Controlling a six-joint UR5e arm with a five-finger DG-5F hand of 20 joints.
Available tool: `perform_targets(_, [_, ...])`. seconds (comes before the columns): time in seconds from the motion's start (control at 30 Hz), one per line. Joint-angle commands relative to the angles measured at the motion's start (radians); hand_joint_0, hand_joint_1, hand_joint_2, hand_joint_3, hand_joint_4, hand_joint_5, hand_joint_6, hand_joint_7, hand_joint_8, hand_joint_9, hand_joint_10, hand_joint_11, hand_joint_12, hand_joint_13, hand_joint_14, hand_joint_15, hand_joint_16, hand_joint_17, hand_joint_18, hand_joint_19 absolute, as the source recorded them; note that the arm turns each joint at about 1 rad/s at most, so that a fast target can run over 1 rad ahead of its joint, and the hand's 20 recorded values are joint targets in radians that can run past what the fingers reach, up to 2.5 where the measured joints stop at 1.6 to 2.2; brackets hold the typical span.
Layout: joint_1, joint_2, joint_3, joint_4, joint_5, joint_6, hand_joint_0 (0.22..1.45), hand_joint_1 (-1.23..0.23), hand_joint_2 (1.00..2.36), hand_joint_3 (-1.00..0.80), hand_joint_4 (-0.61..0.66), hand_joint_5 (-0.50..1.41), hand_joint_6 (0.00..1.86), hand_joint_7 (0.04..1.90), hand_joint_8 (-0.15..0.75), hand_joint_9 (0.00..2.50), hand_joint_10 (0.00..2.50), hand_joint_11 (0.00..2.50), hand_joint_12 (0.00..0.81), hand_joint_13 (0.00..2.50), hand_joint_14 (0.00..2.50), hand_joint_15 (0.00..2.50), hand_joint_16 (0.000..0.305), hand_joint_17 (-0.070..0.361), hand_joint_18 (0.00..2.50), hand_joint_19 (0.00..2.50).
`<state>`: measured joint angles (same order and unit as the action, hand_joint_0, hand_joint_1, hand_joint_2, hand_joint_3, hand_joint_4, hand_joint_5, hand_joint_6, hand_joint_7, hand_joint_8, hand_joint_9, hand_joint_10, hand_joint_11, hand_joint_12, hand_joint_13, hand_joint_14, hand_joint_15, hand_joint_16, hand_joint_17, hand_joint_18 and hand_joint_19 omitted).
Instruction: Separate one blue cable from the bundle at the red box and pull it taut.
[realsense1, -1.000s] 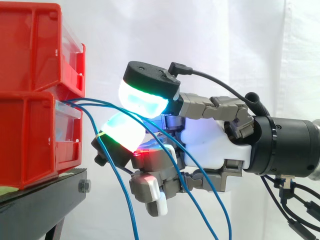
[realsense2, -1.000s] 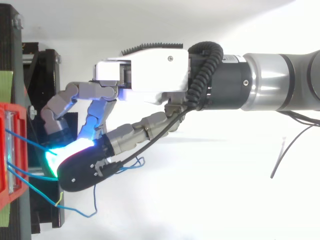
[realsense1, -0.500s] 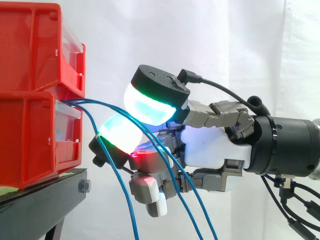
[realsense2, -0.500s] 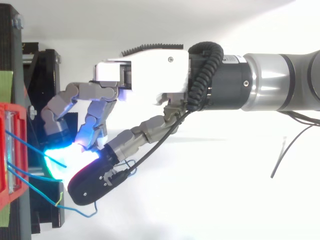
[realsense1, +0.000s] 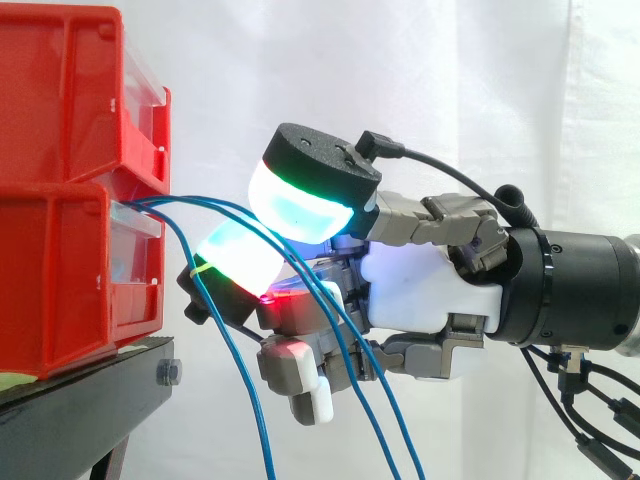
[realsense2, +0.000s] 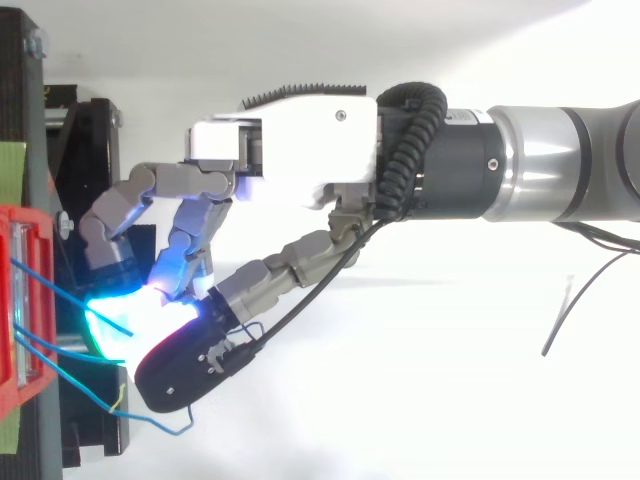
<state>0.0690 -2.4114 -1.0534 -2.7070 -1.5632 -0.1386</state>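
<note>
Two stacked red bins (realsense1: 60, 260) sit on a black stand (realsense1: 85, 400). The arm (realsense2: 560, 165) reaches in level, its hand (realsense1: 420, 290) just before the lower bin. Blue cables (realsense1: 247, 400) leave that bin, cross the hand and hang slack. Whether the hand grips one I cannot tell.

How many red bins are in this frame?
2, stacked at the side view's left on the black stand: the upper red bin, and the lower red bin under it, with blue cables coming out of its front. Others may be hidden out of frame.
</note>
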Motion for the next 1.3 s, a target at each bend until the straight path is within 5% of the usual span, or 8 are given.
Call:
perform_targets(0.0, [0.0, 0.0, 0.001, -0.001, 0.0, 0.019, 0.63, -0.81, 1.02, -0.12, 0.01, -0.2, 0.88, 1.18, 0.249, 1.13, 0.02, 1.35, 0.345, 1.05, 0.03, 0.86, 0.051, 0.114, 0.84, 0.91])
perform_targets(0.27, [0.0, 0.0, 0.015, -0.001, -0.001, 0.103, 0.62, -0.79, 1.01, 0.01, -0.01, -0.18, 0.89, 1.22, 0.308, 1.19, 0.02, 1.34, 0.394, 1.11, 0.03, 0.84, 0.062, 0.14, 0.95, 0.86])
perform_targets(0.33, [0.0, 0.0, 0.015, -0.001, -0.001, 0.116, 0.63, -0.81, 1.01, 0.02, -0.1, -0.18, 0.89, 1.19, 0.298, 1.2, 0.02, 1.33, 0.384, 1.11, 0.03, 0.83, 0.062, 0.139, 0.95, 0.86])
perform_targets(0.57, [0.0, 0.0, 0.015, 0.004, 0.0, 0.145, 0.64, -0.87, 1.01, 0.09, -0.27, -0.15, 0.86, 1.25, 0.282, 1.14, 0.02, 0.76, 0.329, 1.04, 0.02, 0.61, 0.058, 0.13, 0.91, 0.79])
perform_targets(1.27, [0.002, -0.002, -0.025, 0.001, 0.0, 0.119, 0.61, -0.82, 1.01, -0.09, 0.0, -0.16, 0.86, 1.25, 0.314, 0.81, 0.02, 0.53, 0.363, 0.92, 0.02, 0.55, 0.06, 0.136, 0.85, 0.75])
